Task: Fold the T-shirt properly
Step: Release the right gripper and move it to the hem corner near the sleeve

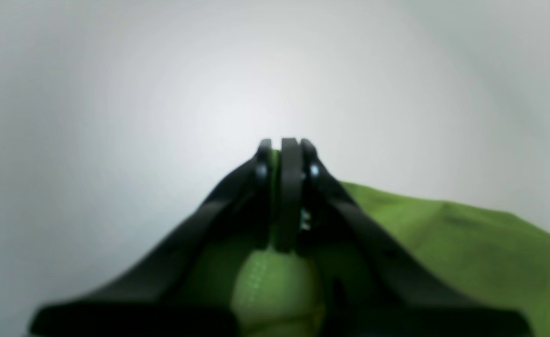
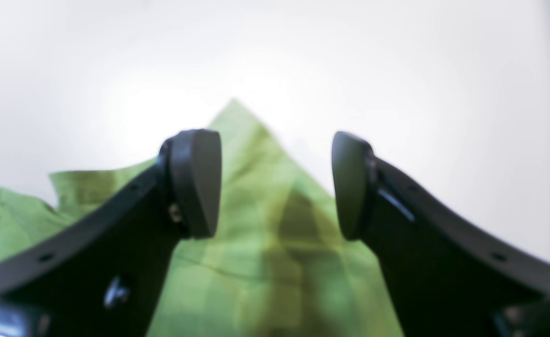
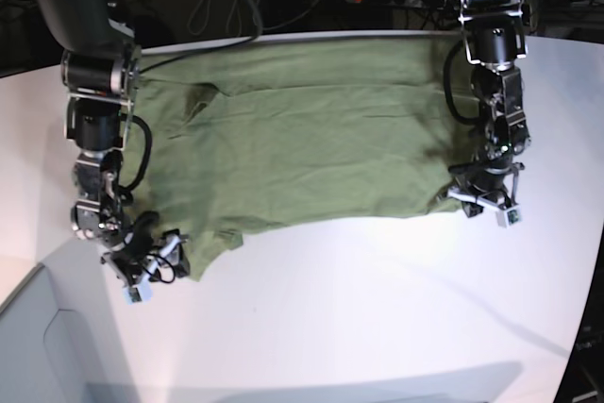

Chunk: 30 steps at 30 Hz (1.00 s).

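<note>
1. Far left of the base view: the right gripper [image 3: 162,250] sits low at the T-shirt's [image 3: 311,139] near-left corner, right by a sleeve edge.
2. Its wrist view shows the jaws standing wide apart, nothing between the pads [image 2: 195,182], green cloth [image 2: 256,210] below running up to a pointed corner.
3. Centre: the T-shirt lies spread flat across the white table [image 3: 377,309], its far edge along the table's back rim, its near hem running left to right.
4. In front of that hem, a broad stretch of bare white table.
5. Right side: the left gripper [image 3: 486,197] is down at the shirt's near-right corner.
6. Its wrist view: jaws pressed together, clamped on a fold of green fabric [image 1: 275,285], more cloth trailing right.
</note>
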Available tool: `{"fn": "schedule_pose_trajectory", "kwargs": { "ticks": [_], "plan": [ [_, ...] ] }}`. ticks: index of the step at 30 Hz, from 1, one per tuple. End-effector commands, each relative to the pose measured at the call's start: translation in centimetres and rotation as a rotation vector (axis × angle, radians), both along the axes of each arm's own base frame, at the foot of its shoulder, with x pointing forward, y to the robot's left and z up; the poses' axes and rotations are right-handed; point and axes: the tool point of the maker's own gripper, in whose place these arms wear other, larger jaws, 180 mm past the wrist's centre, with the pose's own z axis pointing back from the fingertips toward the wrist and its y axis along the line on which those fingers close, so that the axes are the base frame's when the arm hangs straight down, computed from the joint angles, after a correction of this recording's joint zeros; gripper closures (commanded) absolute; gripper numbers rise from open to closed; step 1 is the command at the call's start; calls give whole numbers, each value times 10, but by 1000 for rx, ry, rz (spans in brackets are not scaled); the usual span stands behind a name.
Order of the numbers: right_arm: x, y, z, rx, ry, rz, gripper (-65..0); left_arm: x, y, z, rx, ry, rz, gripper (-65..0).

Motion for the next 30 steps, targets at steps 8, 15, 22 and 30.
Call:
{"fn": "schedule_pose_trajectory", "kwargs": {
  "ticks": [8, 15, 22, 30],
  "plan": [
    [11, -12, -4, 87, -54, -63, -357, 10, 6, 15, 18, -41, 5, 0],
    [-4, -10, -24, 84, -13, -58, -339, 9, 6, 14, 18, -39, 5, 0],
    [-19, 12, -43, -13, 37, 67, -69, 9, 6, 13, 17, -38, 6, 0],
    [-11, 0, -41, -64, 20, 2, -1, 10, 5, 16, 15, -46, 4, 0]
  ]
}}
